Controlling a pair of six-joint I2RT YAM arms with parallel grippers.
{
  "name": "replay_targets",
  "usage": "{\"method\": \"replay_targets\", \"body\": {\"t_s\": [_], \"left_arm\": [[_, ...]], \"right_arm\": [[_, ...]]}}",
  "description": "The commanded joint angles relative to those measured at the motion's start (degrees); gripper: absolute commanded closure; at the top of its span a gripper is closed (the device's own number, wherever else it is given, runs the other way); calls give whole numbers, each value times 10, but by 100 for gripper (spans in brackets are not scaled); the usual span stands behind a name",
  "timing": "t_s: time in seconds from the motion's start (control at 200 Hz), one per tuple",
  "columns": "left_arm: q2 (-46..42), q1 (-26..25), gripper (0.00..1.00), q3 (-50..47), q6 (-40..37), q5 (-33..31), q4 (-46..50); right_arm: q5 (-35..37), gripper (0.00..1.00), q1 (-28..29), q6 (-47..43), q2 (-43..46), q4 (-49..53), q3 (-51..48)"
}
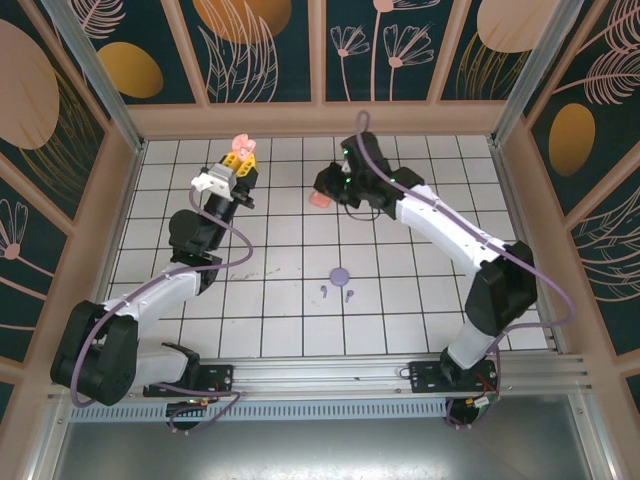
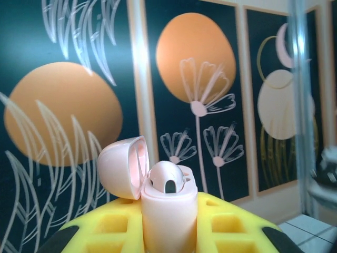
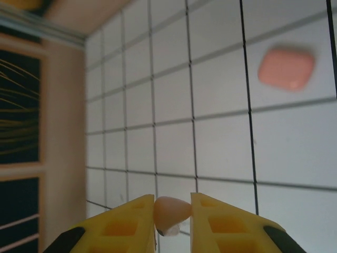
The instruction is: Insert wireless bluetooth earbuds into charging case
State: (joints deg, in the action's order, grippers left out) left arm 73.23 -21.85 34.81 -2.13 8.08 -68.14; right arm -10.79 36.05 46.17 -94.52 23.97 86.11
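The left gripper (image 1: 241, 158), with yellow ribbed fingers, is clamping a small, glossy pale pink charging case (image 2: 167, 216) upright between them. It is holding the case up in front of the back wall panels. The case's rounded lid (image 2: 124, 167) is standing open, tipped back to the left in the wrist view. A pale pink earbud (image 2: 168, 178) is sitting in the case mouth, its rounded head showing above the rim.

The right gripper (image 3: 172, 205), also yellow-fingered, is closing narrowly on a second pale pink earbud (image 3: 171, 212), pinching it between the fingertips above the table. Ahead of this gripper and off to the right in its wrist view, a closed salmon-orange case (image 3: 287, 68) with rounded corners is lying flat on the table, well apart from the fingers.

Seen from above, nearer the arm bases than the right gripper, a small rounded purple case (image 1: 339, 273) is resting on the table. Two tiny purple stemmed earbuds (image 1: 323, 291) (image 1: 349, 294) are lying just beside it on its near side, apart from each other.

The table (image 1: 420, 310) is white, ruled with a dark grid of squares. A pale wooden frame (image 1: 320, 118) is running round it. The wall panels (image 1: 400, 50) are dark teal, painted with orange ovals and pale outlined flowers and leaves. A metal rail (image 1: 330, 375) is running along the near edge, carrying both arm bases.
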Motion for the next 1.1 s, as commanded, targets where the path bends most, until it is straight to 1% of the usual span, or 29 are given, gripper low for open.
{"method": "replay_targets", "body": {"t_s": [0.0, 0.155, 0.28, 0.445, 0.611, 0.846, 1.096], "left_arm": [[-10, 4, 100, -8, -17, 92, -35], [-2, 4, 100, -1, -25, 156, -17], [16, 4, 100, 15, -26, 206, 2], [41, 3, 100, 41, -38, 251, 42], [65, 3, 100, 58, -42, 290, 59], [85, 0, 100, 76, -37, 307, 60], [85, -1, 100, 81, -37, 310, 56]], "right_arm": [[1, 79, -16, -38, 27, -50, 24], [-15, 79, -27, -101, 31, -58, 84], [-34, 78, -28, -147, 36, -68, 113], [-62, 78, -27, -189, 57, -95, 106], [-94, 78, -23, -212, 74, -121, 84], [-85, 78, 7, -247, 81, -118, 69], [-72, 78, 33, -243, 87, -124, 34]]}}
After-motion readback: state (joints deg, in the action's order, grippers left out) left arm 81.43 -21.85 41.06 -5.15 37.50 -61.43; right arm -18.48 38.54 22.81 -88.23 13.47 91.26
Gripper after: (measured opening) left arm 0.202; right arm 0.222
